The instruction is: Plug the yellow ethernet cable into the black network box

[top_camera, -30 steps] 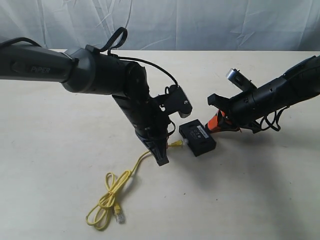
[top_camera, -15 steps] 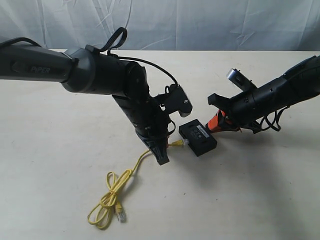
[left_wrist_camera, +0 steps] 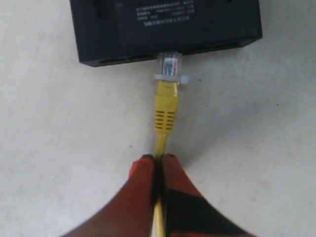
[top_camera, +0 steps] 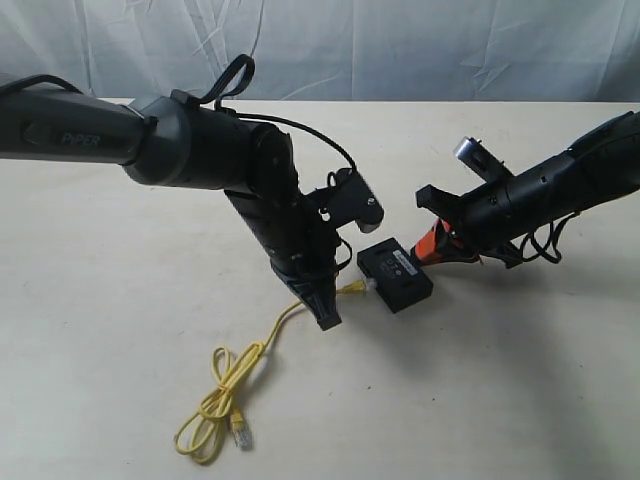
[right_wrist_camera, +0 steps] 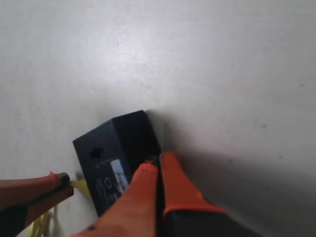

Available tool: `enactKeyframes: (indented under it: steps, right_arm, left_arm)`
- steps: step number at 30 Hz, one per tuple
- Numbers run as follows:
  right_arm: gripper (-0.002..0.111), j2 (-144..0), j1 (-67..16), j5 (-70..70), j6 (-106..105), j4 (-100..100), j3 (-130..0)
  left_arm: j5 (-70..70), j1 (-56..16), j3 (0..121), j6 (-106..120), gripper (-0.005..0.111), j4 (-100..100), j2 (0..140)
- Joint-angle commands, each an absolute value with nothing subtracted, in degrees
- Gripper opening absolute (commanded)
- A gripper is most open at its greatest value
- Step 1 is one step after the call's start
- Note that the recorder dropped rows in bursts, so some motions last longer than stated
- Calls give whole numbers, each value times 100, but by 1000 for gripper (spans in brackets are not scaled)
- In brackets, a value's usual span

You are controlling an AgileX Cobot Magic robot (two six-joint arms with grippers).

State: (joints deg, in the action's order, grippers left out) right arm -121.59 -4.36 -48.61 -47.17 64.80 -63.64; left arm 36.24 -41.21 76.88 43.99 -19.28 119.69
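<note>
Step in hand, as I judge it: seating the plug.

The black network box lies flat on the table, just right of centre. The yellow ethernet cable runs from the box's left face toward the near left. It ends in a loose loop with the free plug lying beside it.

The clear plug has its nose at or just inside a port. Most of its body shows outside, so I take it as not fully home. How deep it sits I cannot tell.

To do it well:
- Push straight along the plug's axis. The cord, the boot and the port look lined up in the left wrist view.
- The hold is on bare cord behind the boot, which may buckle under load, so advance slowly.
- The box needs backing, or it will slide right.

Pincers:
- The left gripper is closed tight on the yellow cord just behind the boot, fingers nearly meeting around it.
- The right gripper has its fingers pressed together and carries nothing. Its tips touch the box's right edge, opposite the port side, which reads as a brace.
</note>
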Motion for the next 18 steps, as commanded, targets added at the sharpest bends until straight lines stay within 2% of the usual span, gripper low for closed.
enactKeyframes:
  steps: [1,18]
  right_arm:
    - [-1,-12121,-418,-4935,-4666,6493,-6375]
    - [-1,-12121,-418,-4910,-4541,6493,-6375]
  left_arm:
    - [3633,-4118,7723,4039,0,-1997,11964]
    - [3749,-4118,7843,4103,0,-2596,11964]
